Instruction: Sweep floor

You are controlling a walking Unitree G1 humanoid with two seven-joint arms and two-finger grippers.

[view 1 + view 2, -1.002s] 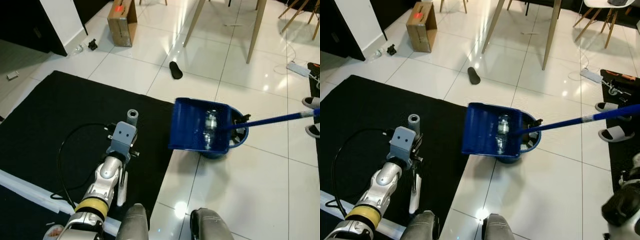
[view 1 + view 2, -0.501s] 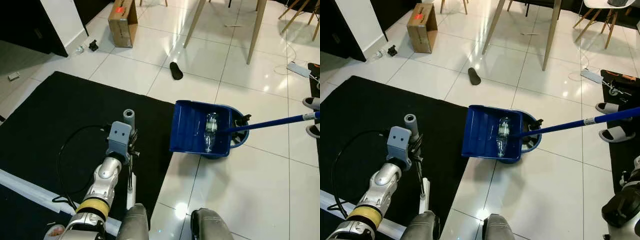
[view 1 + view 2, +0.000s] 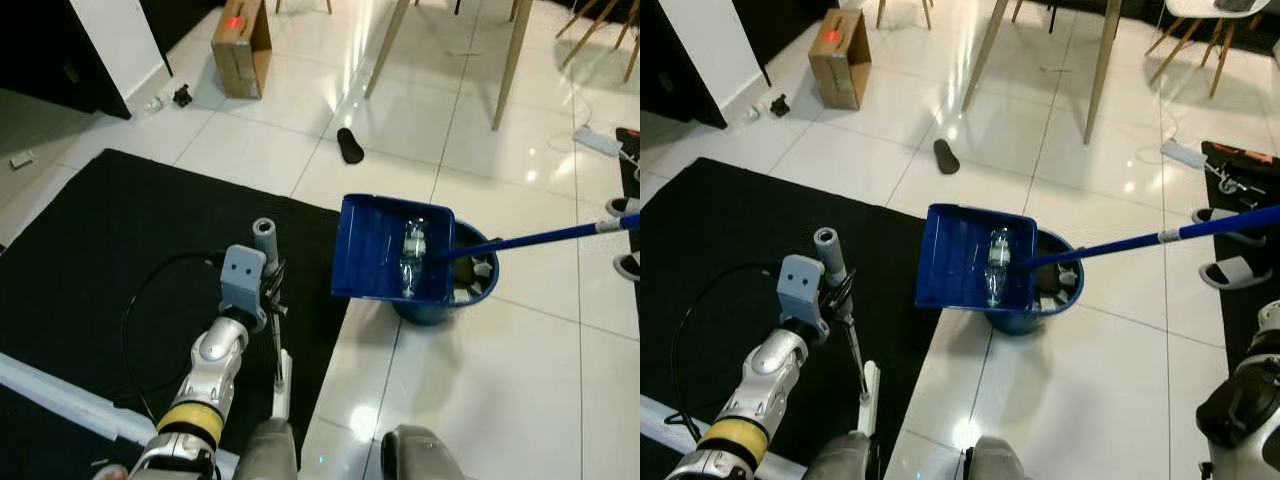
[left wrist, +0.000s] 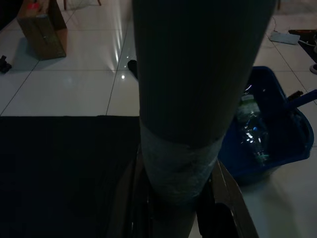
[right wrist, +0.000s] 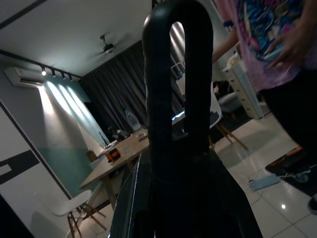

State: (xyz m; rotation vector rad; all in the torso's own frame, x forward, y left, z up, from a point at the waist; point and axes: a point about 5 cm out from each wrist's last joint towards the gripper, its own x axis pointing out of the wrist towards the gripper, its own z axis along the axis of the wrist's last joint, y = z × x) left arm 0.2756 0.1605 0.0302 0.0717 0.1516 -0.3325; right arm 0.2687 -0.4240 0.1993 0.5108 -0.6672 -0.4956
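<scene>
Dustpan (image 3: 385,249): deep blue, on a blue pole (image 3: 540,238) with a pale grey band.
Bottle (image 3: 412,257): clear plastic.
Bin (image 3: 440,297): blue.
Rug (image 3: 90,250): plain black.
Floor (image 3: 480,380): glossy white tiles, thin grey grout lines.
Box (image 3: 243,47): brown cardboard, red label.
Left arm (image 3: 215,360): silver, with a yellow band.
Person's shirt (image 5: 257,34): pink, printed in blue and teal.
Slipper (image 3: 351,144): black.

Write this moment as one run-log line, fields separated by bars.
left pincer: shut on broom handle over black mat | right pincer: shut on dustpan handle | dustpan: holds bottle, above blue bin
</scene>
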